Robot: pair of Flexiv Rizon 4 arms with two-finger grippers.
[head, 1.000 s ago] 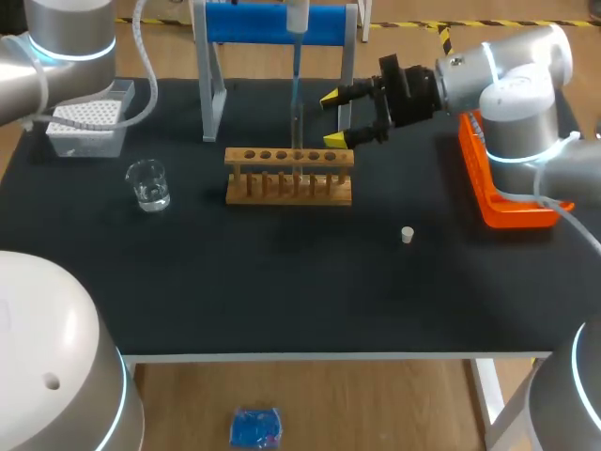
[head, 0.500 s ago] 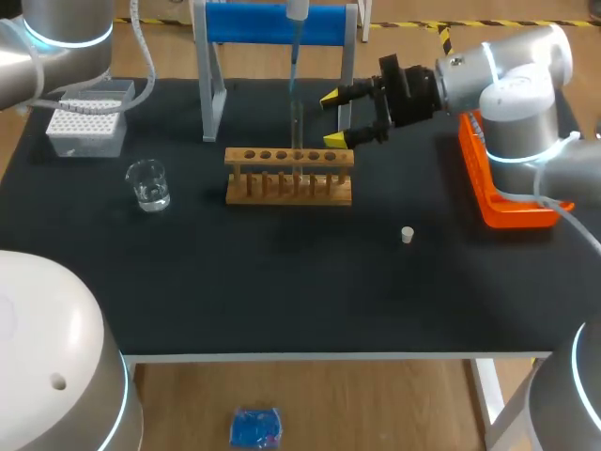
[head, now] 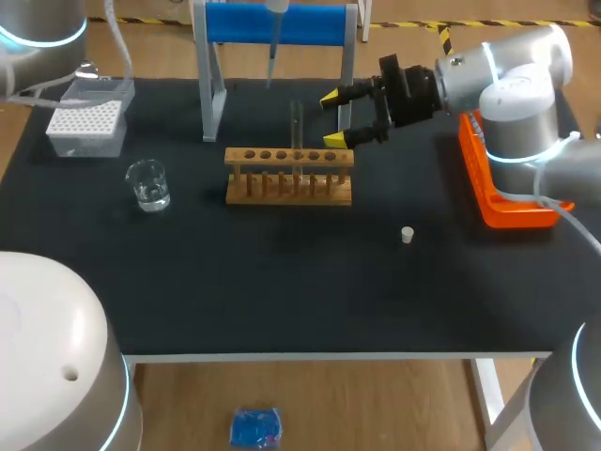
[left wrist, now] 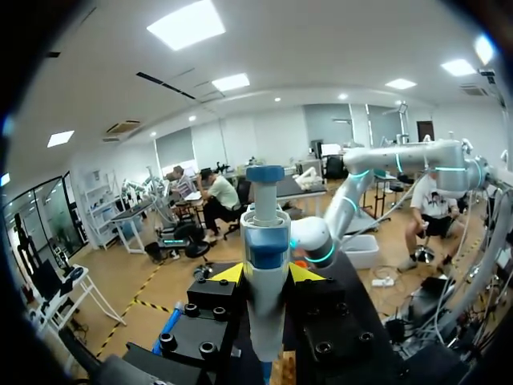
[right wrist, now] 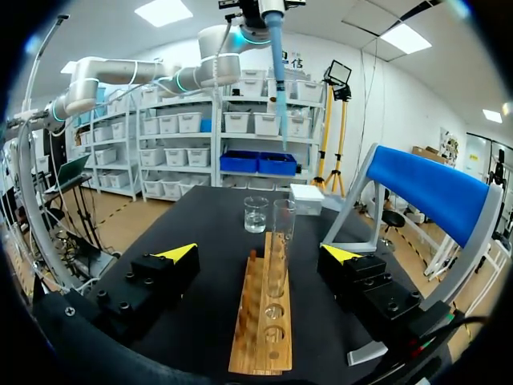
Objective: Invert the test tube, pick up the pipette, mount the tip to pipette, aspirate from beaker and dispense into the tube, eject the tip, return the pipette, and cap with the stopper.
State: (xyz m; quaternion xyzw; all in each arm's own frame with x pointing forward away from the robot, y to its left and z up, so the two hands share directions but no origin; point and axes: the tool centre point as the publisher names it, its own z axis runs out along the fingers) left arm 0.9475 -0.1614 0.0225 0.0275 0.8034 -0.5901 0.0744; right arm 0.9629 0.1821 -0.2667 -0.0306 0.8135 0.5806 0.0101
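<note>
Two yellow-tipped fingers of the left gripper (left wrist: 266, 274) are clamping the pipette (left wrist: 264, 241) from both sides, its plunger end rising ahead of them. In the head view the pipette (head: 272, 42) is hanging point-down in front of the blue stand (head: 235, 23), at 12 o'clock of the wooden rack (head: 289, 176).

Fingers of the right gripper (head: 335, 118) are standing apart, gripping nothing. It is hovering at 2 o'clock of the rack, just beside the test tube (head: 296, 127). The tube is standing upright in the rack; the right wrist view is showing it (right wrist: 280, 241) ahead of the gap between the fingers, touching neither.

Lying around the rack on the table (head: 282, 282):
- The beaker (head: 147, 184), holding clear liquid, is at 9 o'clock.
- The tip box (head: 86, 127) is at 10 o'clock.
- The stopper (head: 407, 235) is at 4 o'clock, well apart from the tube.
- The orange tray (head: 498, 202) is at 3 o'clock, by the table's edge.
</note>
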